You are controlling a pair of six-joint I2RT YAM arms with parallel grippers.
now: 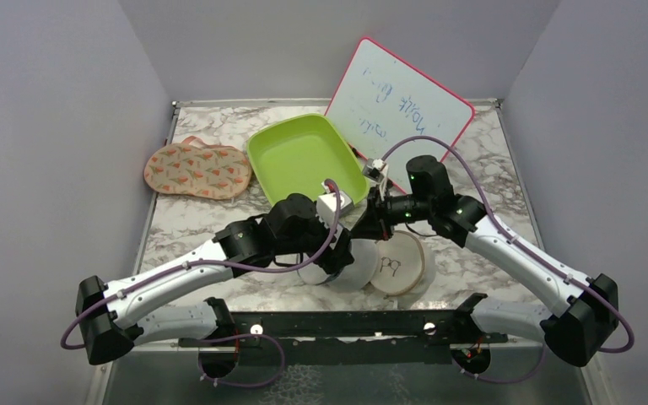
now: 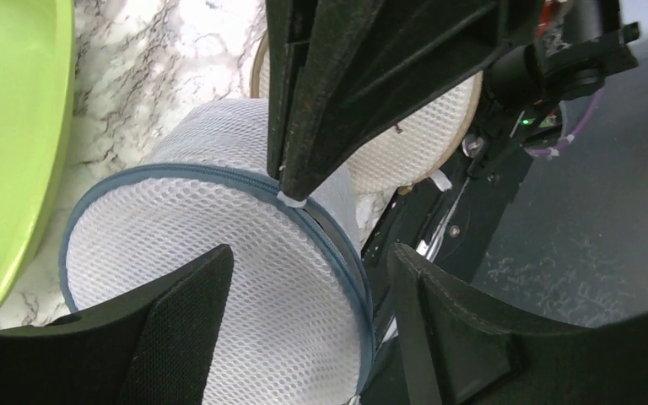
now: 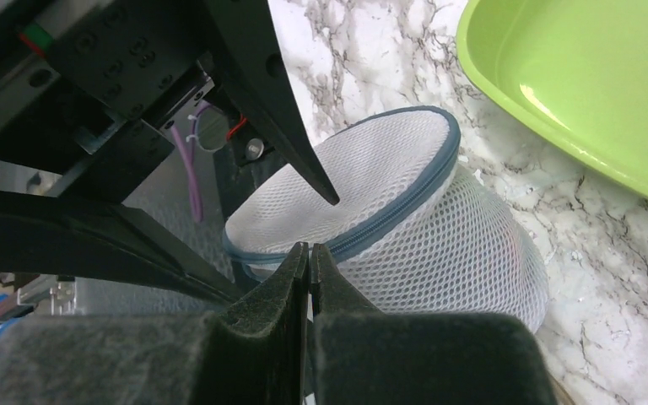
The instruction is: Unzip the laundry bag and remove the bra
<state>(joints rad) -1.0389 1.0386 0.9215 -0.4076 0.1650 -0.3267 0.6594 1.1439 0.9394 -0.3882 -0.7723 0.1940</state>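
The laundry bag (image 2: 219, 253), a white mesh drum with a grey-blue zip rim (image 3: 405, 181), lies tilted on its side on the marble table, near the front centre in the top view (image 1: 356, 272). My right gripper (image 3: 310, 250) is shut, pinching a small white zip pull (image 2: 291, 201) on the rim. My left gripper (image 2: 308, 253) is open. One finger lies over the bag's mesh face and the other past the rim's edge. Both grippers meet over the bag in the top view, left (image 1: 342, 257) and right (image 1: 369, 229). No bra shows; the mesh hides the inside.
A beige round disc (image 1: 398, 266) leans against the bag's right side. A lime-green tray (image 1: 304, 156) sits just behind, a red-edged whiteboard (image 1: 401, 105) at the back right, and an orange-patterned fabric item (image 1: 196, 171) at the back left. The black base rail (image 1: 346, 325) runs along the near edge.
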